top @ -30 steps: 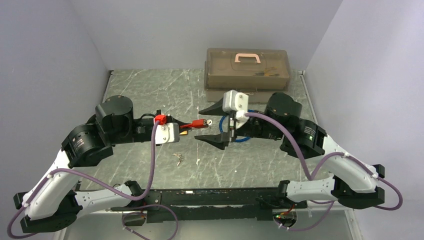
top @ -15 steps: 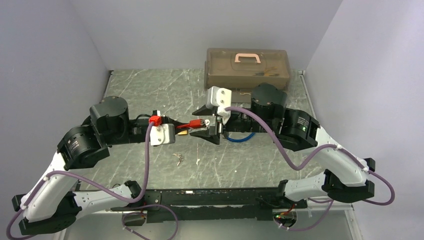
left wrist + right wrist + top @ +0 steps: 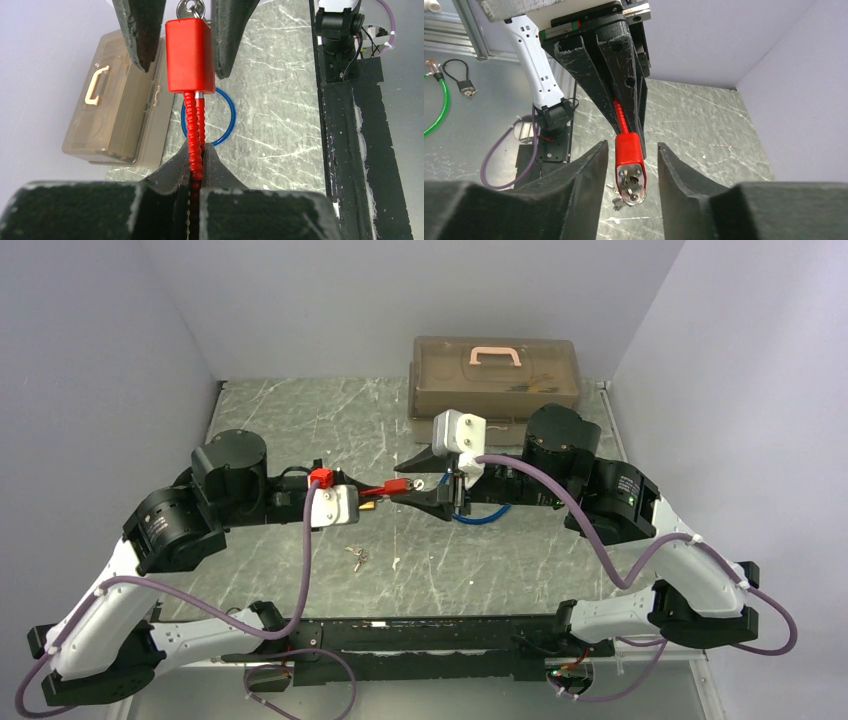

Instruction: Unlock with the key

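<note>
The red lock hangs in the air over mid table, betw. the two arms. A key w/ ring sits in its end face. The L gripper is closed tight on the lock's red ribbed cable. The R gripper has jaws apart, one on each side of the lock body, not touching.

Step, I judge: R getting into place to take the lock body from L. Next: close R on the lock body, then L lets go.

Hard to tell: how deep the key sits. Its head is cut off in the L wrist view. The small keys on the table are too tiny to read.
</note>
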`<control>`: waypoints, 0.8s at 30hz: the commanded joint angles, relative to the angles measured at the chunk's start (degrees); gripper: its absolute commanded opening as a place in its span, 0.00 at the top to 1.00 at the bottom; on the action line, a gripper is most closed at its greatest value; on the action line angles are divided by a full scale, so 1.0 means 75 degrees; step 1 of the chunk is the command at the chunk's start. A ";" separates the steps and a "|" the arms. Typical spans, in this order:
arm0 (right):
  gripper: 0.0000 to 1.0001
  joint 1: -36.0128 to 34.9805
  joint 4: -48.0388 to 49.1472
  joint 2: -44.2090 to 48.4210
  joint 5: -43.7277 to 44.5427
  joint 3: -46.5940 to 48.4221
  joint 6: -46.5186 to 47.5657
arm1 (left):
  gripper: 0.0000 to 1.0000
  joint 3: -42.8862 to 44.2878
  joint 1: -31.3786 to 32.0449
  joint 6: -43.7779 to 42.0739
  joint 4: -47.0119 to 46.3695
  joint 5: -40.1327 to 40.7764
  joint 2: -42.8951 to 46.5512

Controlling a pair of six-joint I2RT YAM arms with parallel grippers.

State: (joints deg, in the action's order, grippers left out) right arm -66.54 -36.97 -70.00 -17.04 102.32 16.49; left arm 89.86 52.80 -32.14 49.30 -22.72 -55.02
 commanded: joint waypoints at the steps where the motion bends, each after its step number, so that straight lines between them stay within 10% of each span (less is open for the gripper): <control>1: 0.62 -0.0031 -0.0047 -0.0126 -0.0019 0.0397 0.0159 | 1.00 0.0358 -0.0039 0.0058 -0.0213 -0.0168 -0.0062; 6: 1.00 -0.0024 -0.0590 -0.0281 0.0467 0.0540 0.0159 | 0.90 0.0575 -0.0040 0.0079 -0.0229 -0.0130 -0.0178; 10: 1.00 0.0150 -0.0363 -0.0226 0.0989 -0.0104 -0.0156 | 0.04 0.0688 -0.0043 -0.0133 -0.0389 0.0384 -0.0183; 18: 1.00 0.1680 0.3592 0.0936 0.1023 -0.3452 -0.2541 | 0.01 -0.0228 -0.0043 -0.1673 -0.0451 0.2187 0.0556; 24: 1.00 0.2268 0.4622 0.0190 0.0532 -0.3582 -0.3413 | 0.01 0.0253 -0.1395 -0.1465 0.0369 0.2642 0.0065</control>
State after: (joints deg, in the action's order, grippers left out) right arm -51.09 -18.09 -67.16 -10.76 74.04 -1.74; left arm 86.98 50.30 -43.33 49.21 -5.30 -50.65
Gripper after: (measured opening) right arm 0.189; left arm 0.994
